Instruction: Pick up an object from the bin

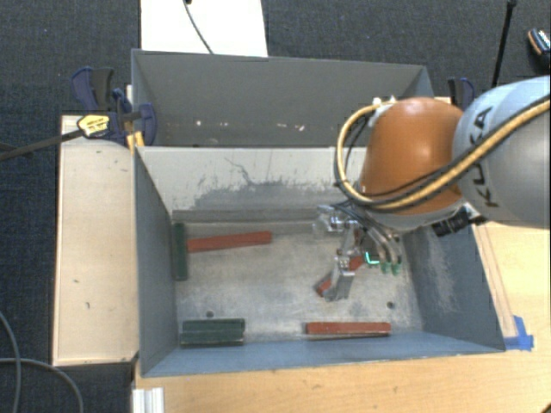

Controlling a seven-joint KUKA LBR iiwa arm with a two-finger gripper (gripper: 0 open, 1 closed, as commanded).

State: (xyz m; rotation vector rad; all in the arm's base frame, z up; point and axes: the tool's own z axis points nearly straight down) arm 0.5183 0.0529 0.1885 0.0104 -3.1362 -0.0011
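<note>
**Overhead view of the grey metal bin [155,231], arm entering from the right.** The tool [335,284] stands low over the bin floor, right of centre, beneath the wrist's orange cover [413,157] and its looped cables [349,157]. Five loose things are counted: three red, two dark green.

1. A small red piece [324,290] lies tilted at the very tip of the tool, touching it and partly hidden by it. A further patch of red shows just up and to the right along the same line; whether both belong to one short bar cannot be told. Whether the tool is open or closed, and whether it has hold of this piece, cannot be told from this angle either.
2. A long red bar [229,242] lies flat, well to the left of the tool and a little toward the back wall.
3. A second red bar [347,328] lies flat in front of the tool, near the front wall and apart from the tool.
4. A dark green bar [179,249] lies along the left wall, far to the left of the tool, close to the long red bar's left end.
5. A dark green block [212,330] lies toward the front left corner, well apart from the tool.

Things 2 to 5 each lie singly on the bin floor, none upon another.
</note>
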